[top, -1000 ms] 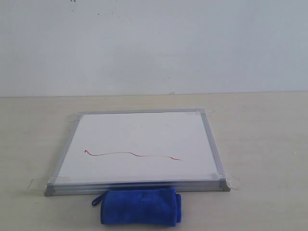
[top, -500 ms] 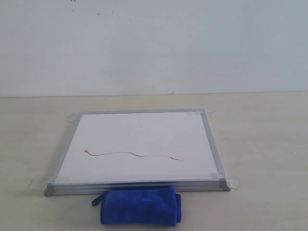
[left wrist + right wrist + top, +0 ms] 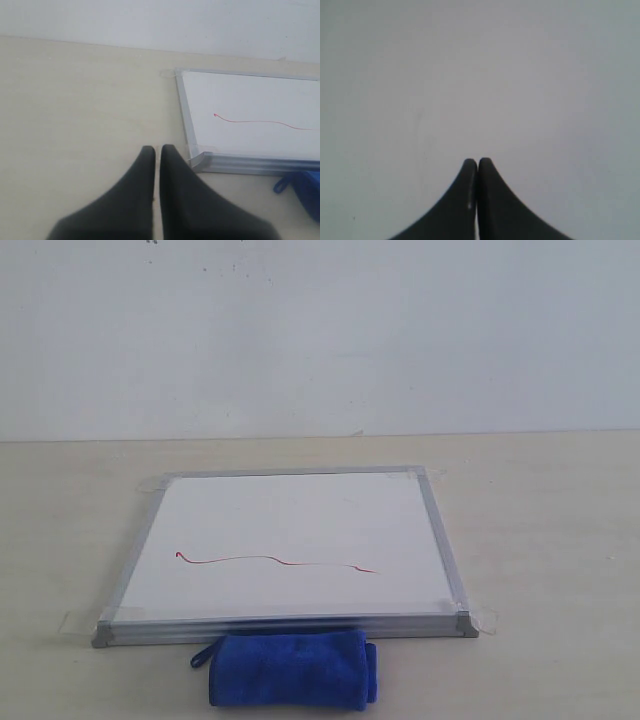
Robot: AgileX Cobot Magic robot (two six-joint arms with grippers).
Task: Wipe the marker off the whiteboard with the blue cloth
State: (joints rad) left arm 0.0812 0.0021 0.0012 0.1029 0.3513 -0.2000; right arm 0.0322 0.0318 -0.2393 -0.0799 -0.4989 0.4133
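Student: Where is the blue cloth (image 3: pixel 290 668) lying?
Legend: It is lying on the table (image 3: pixel 540 540), just beside the camera-side edge of the whiteboard (image 3: pixel 290 510); the marker (image 3: pixel 275 561) is running across the board.
Student: And the claws?
Legend: The left gripper (image 3: pixel 156 149) and the right gripper (image 3: pixel 478 161) are both clenching, grasping nothing.

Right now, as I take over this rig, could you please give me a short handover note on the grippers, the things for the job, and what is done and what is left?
Left gripper: shut, empty, above the table, well short of the whiteboard.
Right gripper: shut, empty; its camera shows only a plain pale surface.
Neither arm shows in the exterior view.
The whiteboard lies flat on the table, the red line across it.
The blue cloth lies rolled on the table by the board's near edge.
Done: nothing; the line is whole.
Left: pick up the cloth and wipe the line off.
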